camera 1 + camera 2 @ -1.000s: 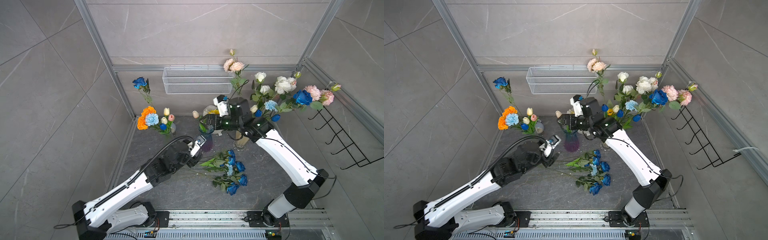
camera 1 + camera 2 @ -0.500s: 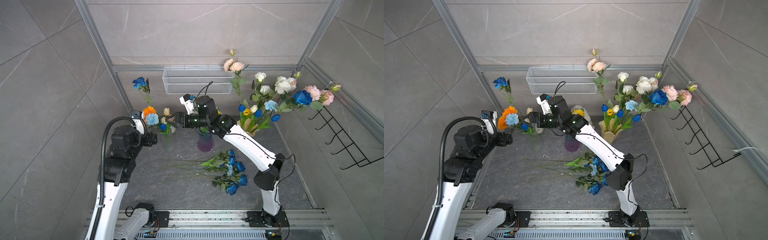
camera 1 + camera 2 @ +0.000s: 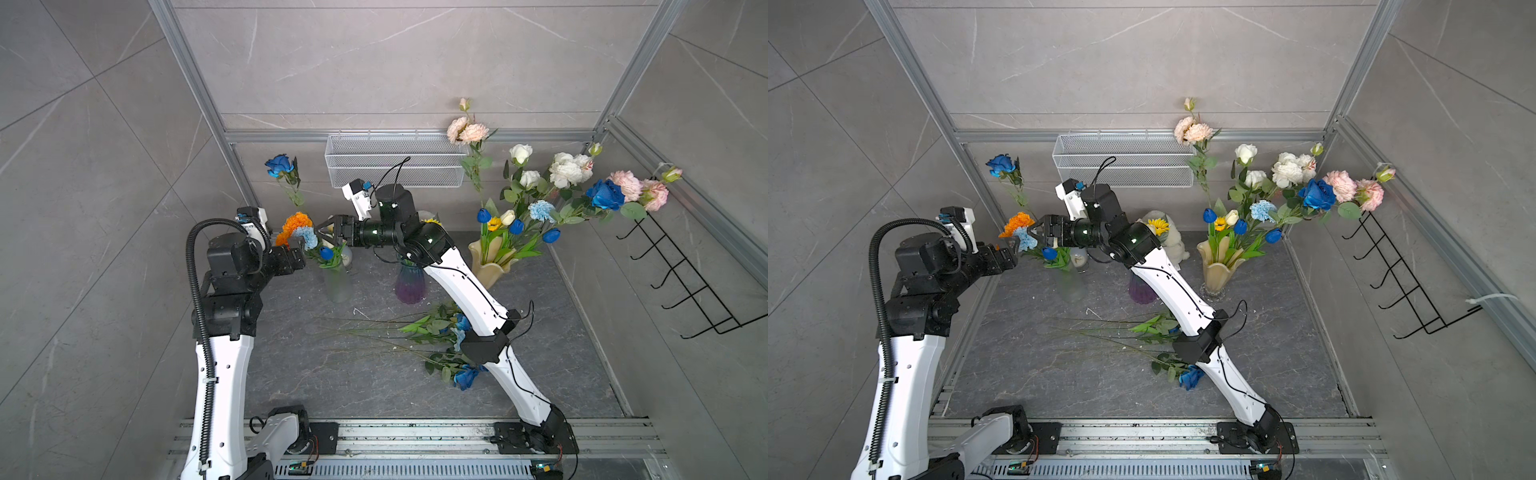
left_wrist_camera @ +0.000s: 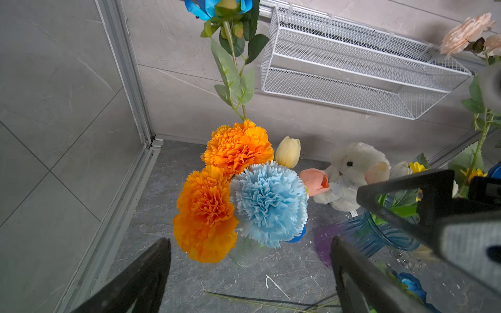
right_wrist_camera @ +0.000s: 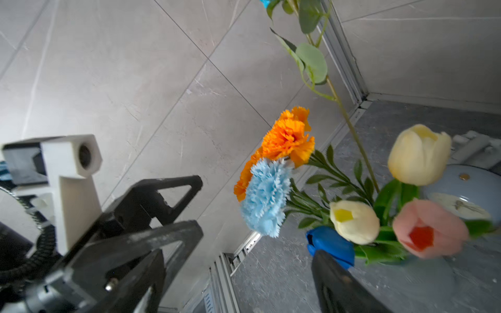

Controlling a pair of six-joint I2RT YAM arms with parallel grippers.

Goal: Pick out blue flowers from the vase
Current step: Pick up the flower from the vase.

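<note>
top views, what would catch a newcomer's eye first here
The left gripper and the right gripper, both open, flank a small bouquet at the back left, its pale blue carnation beside orange marigolds. Mid-floor lies a pile of blue flowers, and a big mixed bouquet spills from the cream vase at the back right.

Grey tiled walls, dark stone floor, white mesh basket, black hook rack.

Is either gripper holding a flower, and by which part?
Nothing is held. The left gripper and right gripper both stand open beside the pale blue carnation, gripping no stem or bloom.
</note>
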